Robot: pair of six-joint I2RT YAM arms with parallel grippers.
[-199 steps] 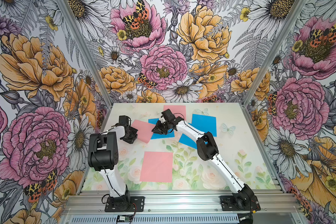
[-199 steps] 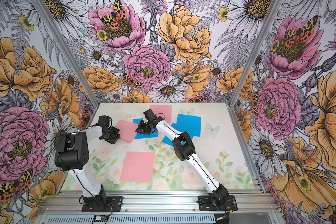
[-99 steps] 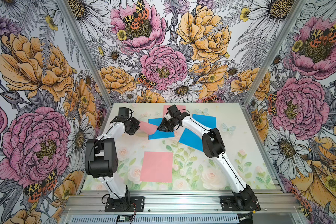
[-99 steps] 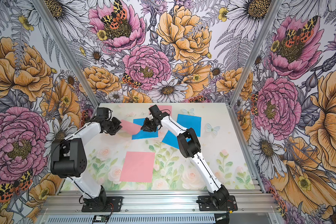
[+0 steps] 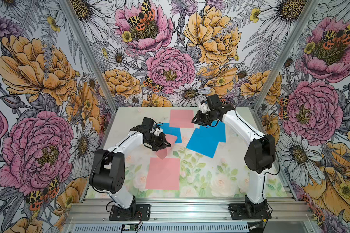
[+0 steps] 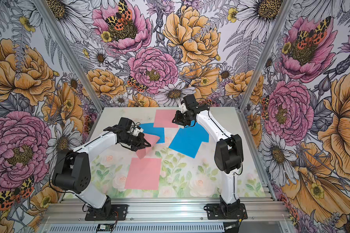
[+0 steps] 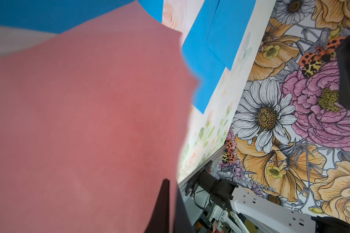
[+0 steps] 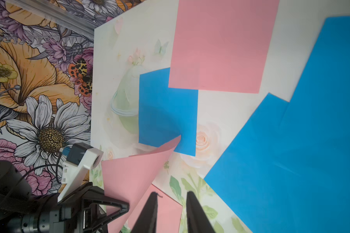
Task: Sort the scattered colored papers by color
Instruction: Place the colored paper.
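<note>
Currently pinching one light pink paper in the left fingers, shut tight on its edge. Holding it lifted off the counter, curled, with the lower part hanging below the tips and one corner showing in front of the lone blue paper just behind those fingers. Filling most of the left wrist view with the same light pink paper, blurred from closeness. Lying flat on the counter just below the left fingers, toward their arm's base: a second pink paper; touching the hanging sheet or not, cannot tell. Showing the right fingers narrowly parted, a slim gap plain in the right wrist view, with nothing between them. Raised off the counter, at the edge of the third pink paper in both top views. Overlapping the far edge of the lone blue paper: that third pink paper, out beyond the left fingers. Spread under and beside the right fingers, on the side toward their arm: nearer blue paper and farther blue paper, overlapping each other, well apart from the left fingers.
</note>
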